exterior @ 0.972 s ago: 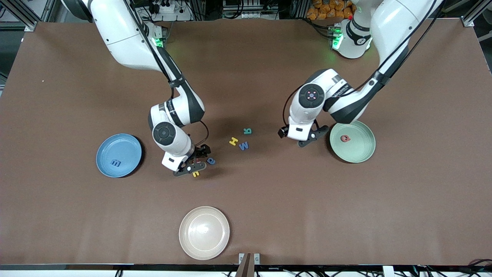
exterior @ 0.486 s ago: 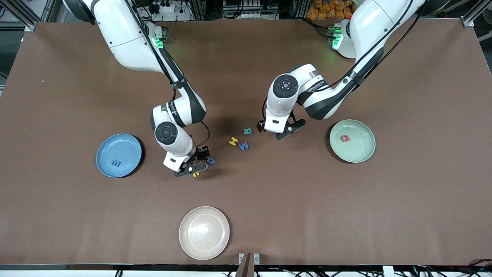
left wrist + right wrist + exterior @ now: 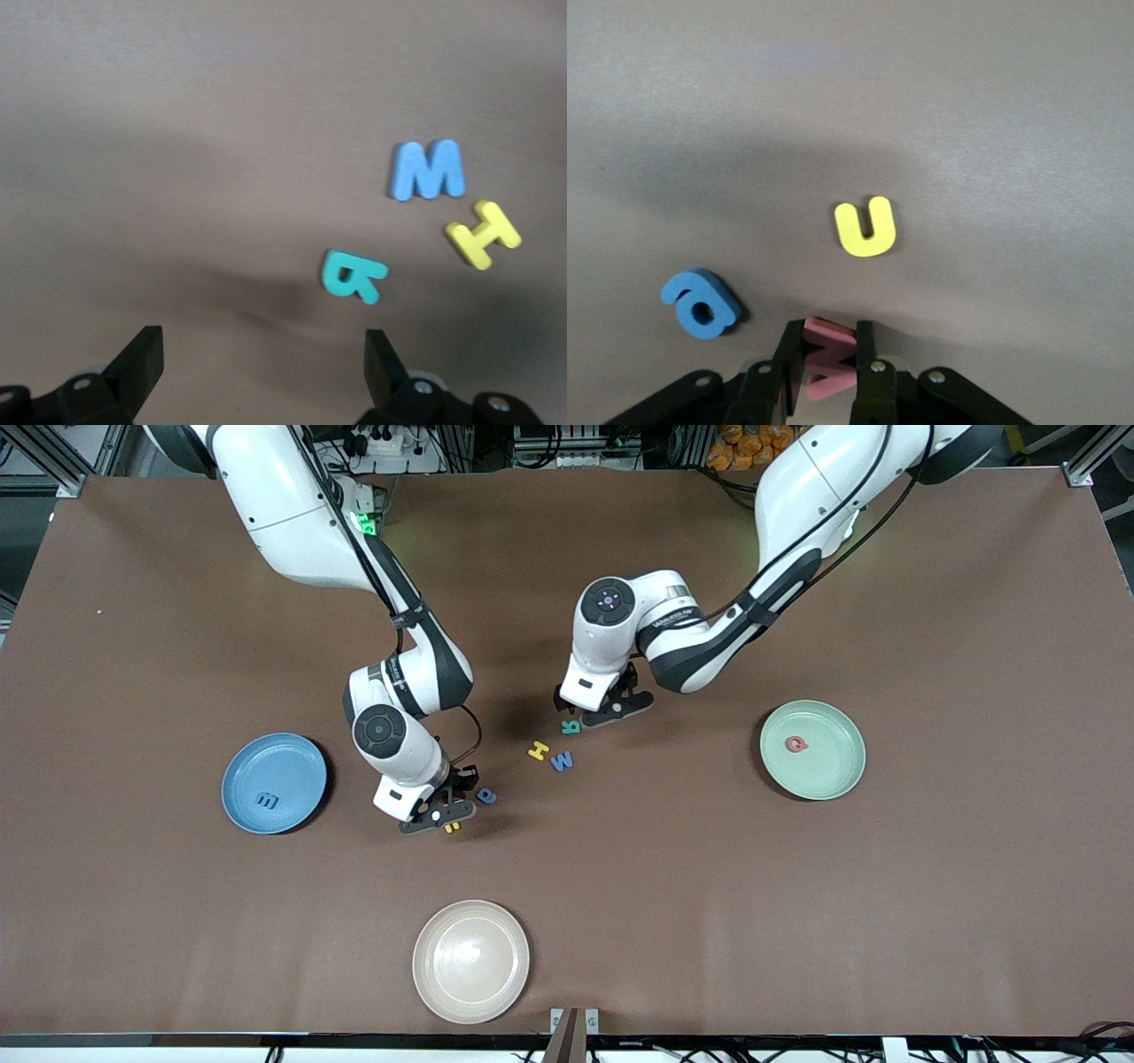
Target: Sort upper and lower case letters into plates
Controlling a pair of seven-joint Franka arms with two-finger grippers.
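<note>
Right wrist view had the right gripper [image 3: 826, 354] with fingers pinched on a pink letter [image 3: 827, 365], yellow u [image 3: 866, 227] at its 12 o'clock, blue a [image 3: 700, 303] at 10. Left gripper [image 3: 261, 372] hung fingers wide, holding nothing, over the worktop [image 3: 709, 912] beside the teal letter [image 3: 353, 274]. Blue plate [image 3: 239, 788] carried a blue letter [image 3: 267, 801]; mint plate [image 3: 833, 779] a red one [image 3: 796, 744].
</note>
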